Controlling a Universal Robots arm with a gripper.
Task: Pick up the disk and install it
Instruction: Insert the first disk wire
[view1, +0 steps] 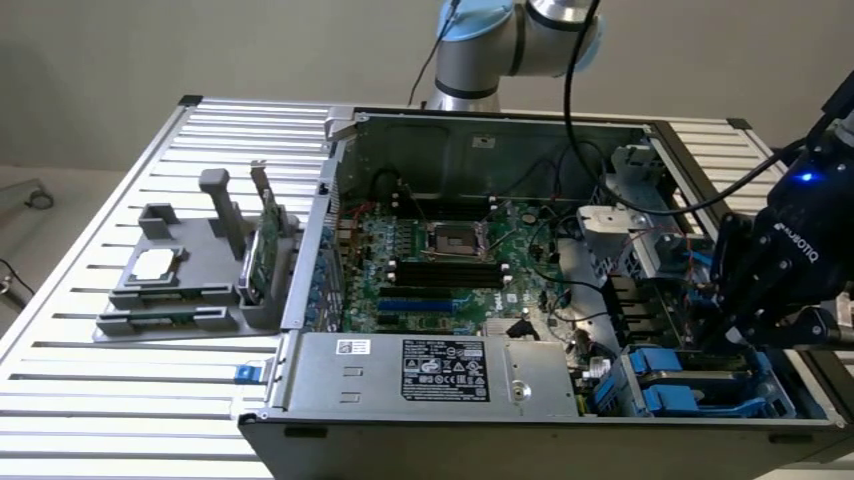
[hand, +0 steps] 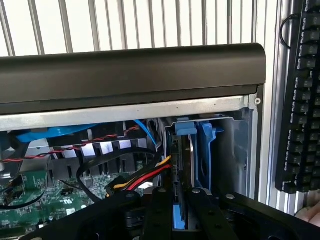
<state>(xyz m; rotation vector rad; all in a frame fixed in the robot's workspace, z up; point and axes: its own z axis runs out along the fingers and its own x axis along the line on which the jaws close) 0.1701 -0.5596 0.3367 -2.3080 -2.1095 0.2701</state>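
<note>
- While the gripper (hand: 178, 202) hangs over one corner of the open computer case (view1: 350, 180), its two black fingers (hand: 159, 212) are closed on the disk (hand: 186, 150), one on each side of a blue strip of its carrier.
- The disk stands on edge in the drive bay at that corner of the case, with blue rails (hand: 205, 145) along its side.
- A bundle of yellow, red and black wires (hand: 145, 180) runs across the case interior to the disk's end.
- The case's black panel (hand: 130, 70) lies just beyond the bay.
- A grey labelled box (view1: 427, 370) sits inside the case, just beside the bay, and the green motherboard (view1: 441, 250) covers the case floor.
- Outside the case, near the bay corner, a black keyboard (hand: 300, 95) lies on the slatted table (view1: 80, 400).
- On the far side of the case from the bay, a grey stand (view1: 187, 300) holds a green circuit card (view1: 267, 240) upright and a small silver square piece (view1: 154, 265) lying flat.
</note>
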